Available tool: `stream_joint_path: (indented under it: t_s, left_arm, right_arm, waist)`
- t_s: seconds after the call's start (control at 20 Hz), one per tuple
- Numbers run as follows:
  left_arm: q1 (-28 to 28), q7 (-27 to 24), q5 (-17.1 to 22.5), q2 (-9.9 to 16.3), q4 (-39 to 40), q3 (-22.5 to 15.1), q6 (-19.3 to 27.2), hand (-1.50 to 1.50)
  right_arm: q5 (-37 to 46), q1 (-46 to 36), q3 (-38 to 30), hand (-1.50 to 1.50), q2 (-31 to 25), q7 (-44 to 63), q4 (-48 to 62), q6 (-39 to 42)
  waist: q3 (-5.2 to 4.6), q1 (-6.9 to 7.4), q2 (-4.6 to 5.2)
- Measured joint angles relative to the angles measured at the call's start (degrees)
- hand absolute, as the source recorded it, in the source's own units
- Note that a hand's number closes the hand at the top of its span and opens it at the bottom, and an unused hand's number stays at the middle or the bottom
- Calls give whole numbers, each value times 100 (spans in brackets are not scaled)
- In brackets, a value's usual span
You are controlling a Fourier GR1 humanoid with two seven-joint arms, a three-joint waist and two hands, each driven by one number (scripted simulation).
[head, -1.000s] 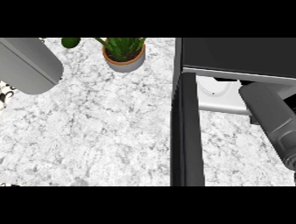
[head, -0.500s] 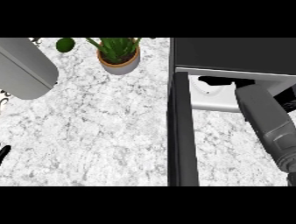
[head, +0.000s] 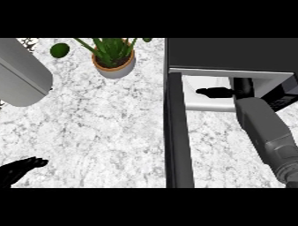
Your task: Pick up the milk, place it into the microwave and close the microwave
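Head view. The right forearm is extending from the lower right edge up into the open cavity of the microwave. The right hand is showing as a dark shape inside the white interior, pointing toward the view's left. Whether its fingers are straight or curled is not readable, and whether it is holding anything cannot be told. The milk is not showing anywhere on the counter; if it is inside the cavity, the hand and the oven's top are hiding it, so its place cannot be told.

The microwave door is standing open, seen edge-on as a dark vertical band running from the oven's front left corner down toward the lower edge.

The left hand is moving in from the lower left corner, fingers close together and pointing right, holding nothing.

On the marble counter, a potted plant is sitting near the top, just left of the microwave. A small green round object is lying beside the pot on its left. A grey appliance is occupying the upper left.
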Motion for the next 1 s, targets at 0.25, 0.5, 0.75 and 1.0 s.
stream_joint_path:
  t_s: [0.25,0.5,0.75,1.0]
  left_arm:
    - [-33,142,-220,-56,-56,-503,178,150]
    - [-17,334,-384,-73,-108,-1036,416,150]
    - [-199,569,-593,-78,-68,-1558,783,150]
    - [-383,503,-995,-76,173,-1990,814,150]
  right_arm:
    - [-187,302,-68,-150,151,-189,-112,863]
    - [-327,863,-49,-150,357,-457,-346,1430]
    - [-350,1410,107,-150,459,-576,-771,1770]
    - [-344,2324,276,-150,445,-720,-1275,1914]
  waist:
    - [-25,-87,-82]
    - [-26,-199,-140]
    - [-28,-268,-194]
    - [-25,-402,-197]
